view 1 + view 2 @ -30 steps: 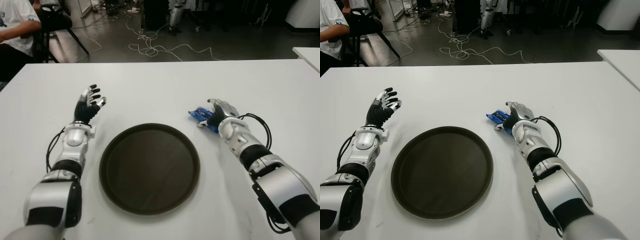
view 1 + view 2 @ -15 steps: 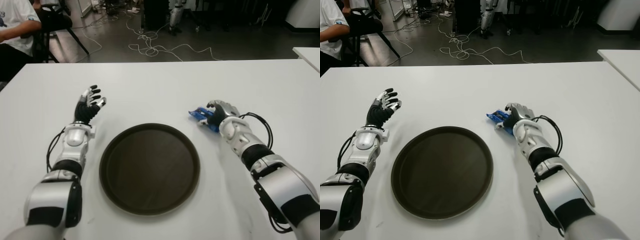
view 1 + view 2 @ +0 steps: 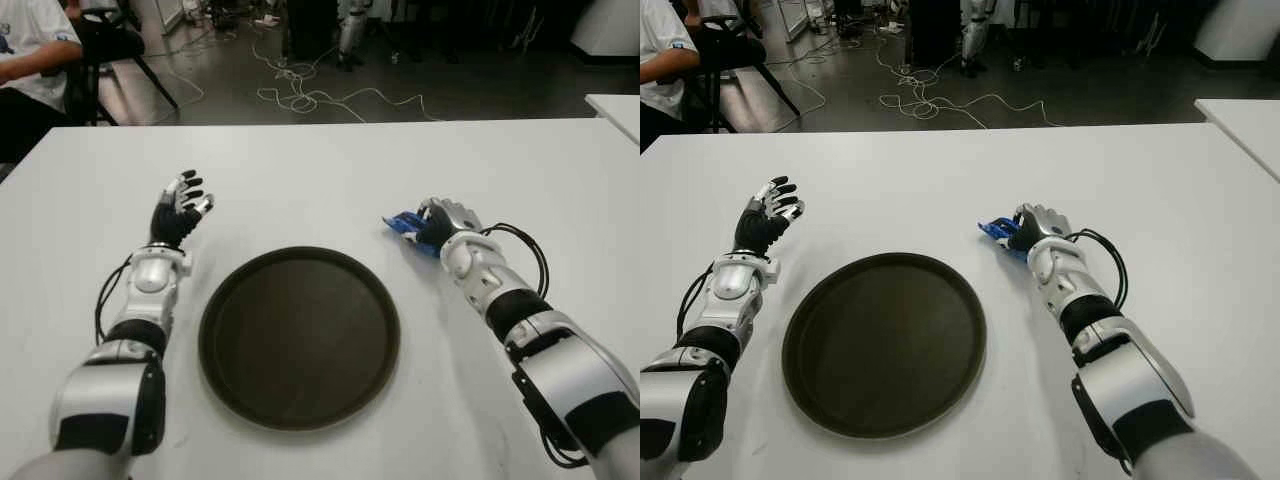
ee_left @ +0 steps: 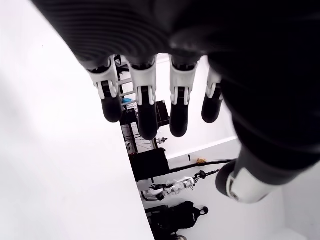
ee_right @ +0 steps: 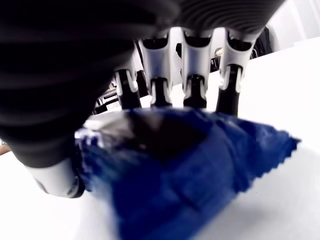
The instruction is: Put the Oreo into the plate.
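Two robot hands reach over a white surface (image 3: 320, 170) with a round dark plate (image 3: 299, 337) lying near its front edge, between the arms. The right hand (image 3: 447, 222) is just beyond the plate's far right side, its fingers (image 5: 192, 75) curled over a blue Oreo packet (image 3: 408, 228). The right wrist view shows the four fingers wrapped over the packet's far side and the thumb at its near end, so the packet sits pinched inside the grasp. Whether it has cleared the surface or still touches it cannot be told. The left hand (image 3: 176, 213) shows beside the plate's far left side, towards the left edge, palm raised, fingers loosely spread and holding nothing. The plate has nothing in it.

Judging by this, the grasp looks made, but the carrying is not: the packet is still outside the plate, near its rim. What remains is lifting it, moving it over the plate and letting go.
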